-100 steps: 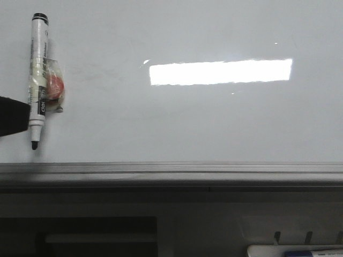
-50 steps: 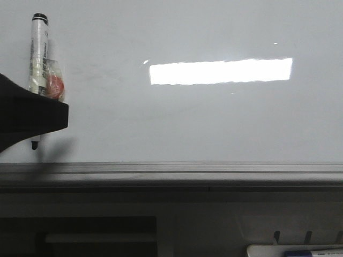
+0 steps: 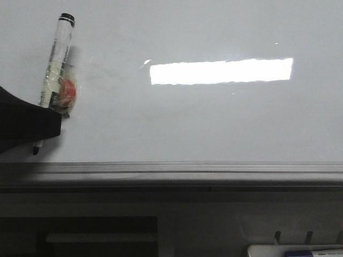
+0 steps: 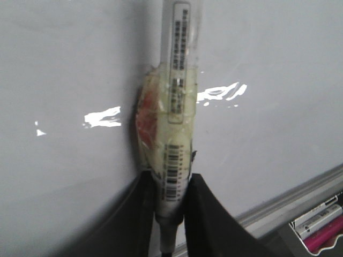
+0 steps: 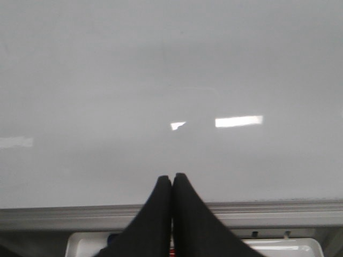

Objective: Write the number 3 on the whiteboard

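White marker pen (image 3: pixel 55 67) now tilted — left gripper (image 4: pixel 170 195) clamps it.

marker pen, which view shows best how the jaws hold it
The left wrist view: the marker pen fills it, pinched near its tip end by the left gripper. The front view shows the pen small and tilted on the whiteboard, its lower end hidden. The right wrist view misses it.

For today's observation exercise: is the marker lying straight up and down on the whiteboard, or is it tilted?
Tilted. On the whiteboard, the marker leans with its capped end to the right of its tip, its lower barrel clamped between the left gripper fingers.
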`<action>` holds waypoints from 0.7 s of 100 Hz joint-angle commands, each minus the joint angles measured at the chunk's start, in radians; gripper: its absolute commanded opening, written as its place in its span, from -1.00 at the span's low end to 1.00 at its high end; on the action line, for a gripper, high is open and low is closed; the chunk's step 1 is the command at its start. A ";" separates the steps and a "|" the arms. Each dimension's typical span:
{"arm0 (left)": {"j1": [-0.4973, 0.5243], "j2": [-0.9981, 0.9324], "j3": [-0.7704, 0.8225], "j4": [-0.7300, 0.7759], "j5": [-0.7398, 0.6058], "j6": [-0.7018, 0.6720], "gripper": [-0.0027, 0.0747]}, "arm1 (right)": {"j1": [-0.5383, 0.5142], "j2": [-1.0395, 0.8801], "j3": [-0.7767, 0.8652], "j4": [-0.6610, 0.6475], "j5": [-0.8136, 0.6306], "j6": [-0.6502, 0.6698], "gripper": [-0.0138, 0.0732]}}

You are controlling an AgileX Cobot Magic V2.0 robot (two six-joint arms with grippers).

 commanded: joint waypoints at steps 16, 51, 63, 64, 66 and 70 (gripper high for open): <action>-0.002 -0.007 -0.023 0.317 -0.024 -0.011 -0.98 | 0.189 0.056 -0.083 0.277 0.006 -0.321 -0.62; -0.002 -0.007 -0.023 0.771 -0.029 -0.001 -0.98 | 0.480 0.283 -0.174 0.491 0.011 -0.634 -0.03; 0.000 -0.007 -0.023 0.909 -0.035 -0.001 -0.98 | 0.561 0.403 -0.223 0.493 0.000 -0.653 -0.03; 0.000 -0.007 -0.023 0.912 -0.035 -0.001 -0.98 | 0.566 0.410 -0.226 0.493 -0.004 -0.660 -0.03; 0.000 -0.007 -0.023 0.920 -0.035 -0.001 -0.98 | 0.582 0.432 -0.237 0.493 -0.008 -0.667 -0.03; 0.000 -0.007 -0.023 0.929 -0.035 -0.001 -0.98 | 0.613 0.474 -0.257 0.493 -0.026 -0.688 -0.03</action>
